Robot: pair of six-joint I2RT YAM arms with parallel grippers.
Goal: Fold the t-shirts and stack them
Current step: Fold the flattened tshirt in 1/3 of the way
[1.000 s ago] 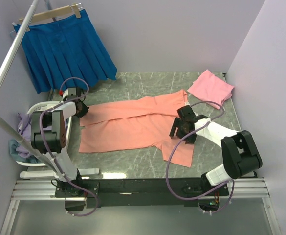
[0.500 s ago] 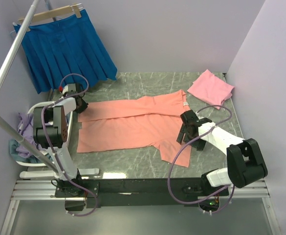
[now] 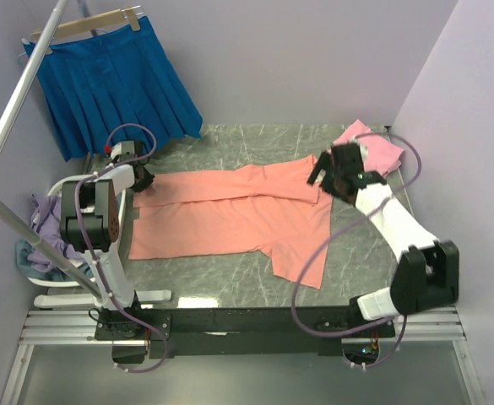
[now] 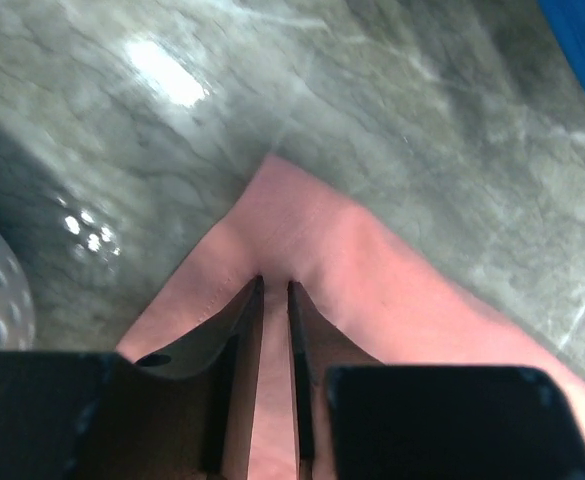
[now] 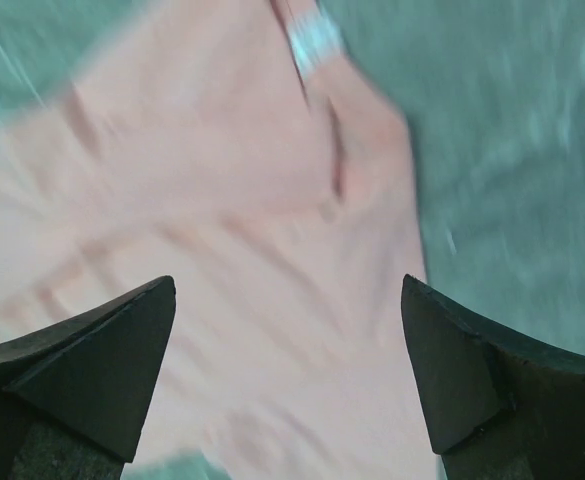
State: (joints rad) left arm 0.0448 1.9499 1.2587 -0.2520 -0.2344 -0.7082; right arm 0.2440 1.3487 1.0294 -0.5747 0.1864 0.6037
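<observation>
The salmon-orange t-shirt (image 3: 230, 215) lies spread across the marble table (image 3: 255, 139), one sleeve hanging toward the near edge. My left gripper (image 3: 138, 180) sits at its far left corner. In the left wrist view its jaws (image 4: 274, 283) stand narrow, pinching a ridge of the orange cloth (image 4: 302, 230). My right gripper (image 3: 329, 175) hovers over the shirt's right end, near the collar. It is wide open (image 5: 287, 290) with nothing between the fingers, and the neck label (image 5: 314, 35) shows just ahead. The lighter pink t-shirt (image 3: 369, 148) lies folded at the back right corner.
A bright blue pleated skirt (image 3: 116, 84) hangs on a hanger at the back left, beside a slanted white pole (image 3: 19, 101). A white perforated basket (image 3: 69, 184) with loose clothes stands off the table's left edge, close to my left gripper. Walls close in the back and right.
My right gripper has left the near right sleeve and swung up to the collar end, opening wider. The left gripper has drawn the shirt's corner slightly toward the back.
</observation>
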